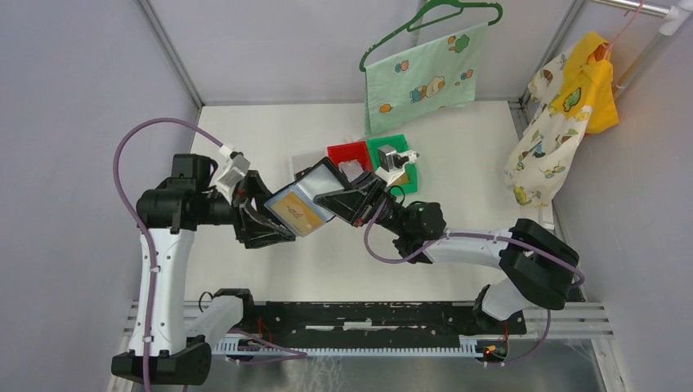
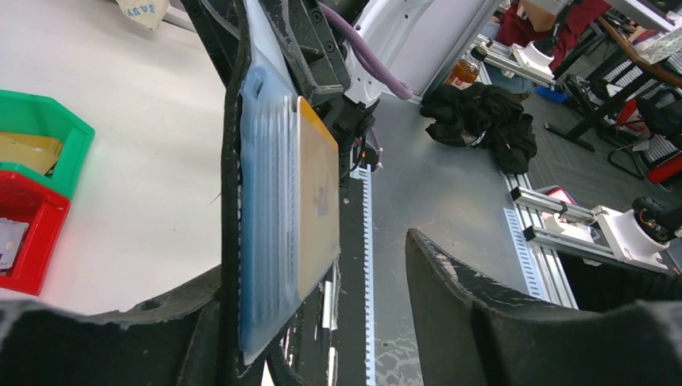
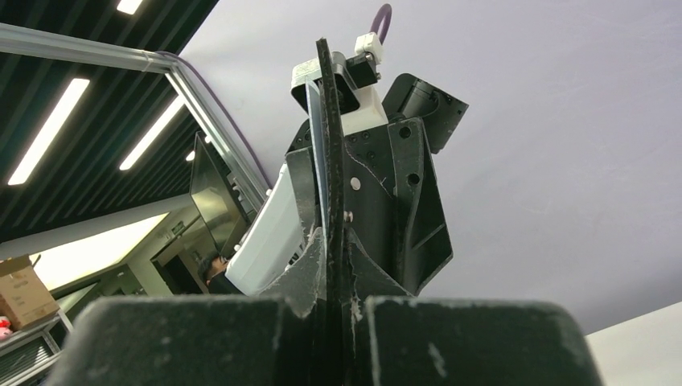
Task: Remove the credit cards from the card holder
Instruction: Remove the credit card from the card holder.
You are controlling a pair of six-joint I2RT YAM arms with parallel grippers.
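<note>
While aloft, holder [image 1: 301,204] in right hand [image 1: 337,196]

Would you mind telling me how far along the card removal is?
Partly done: a tan card lies in the green bin, a grey card in the red bin. In hand: the right gripper pinches the card holder aloft; the left gripper stands open around a tan-gold card in its pocket. Left: that card, perhaps more behind.
</note>
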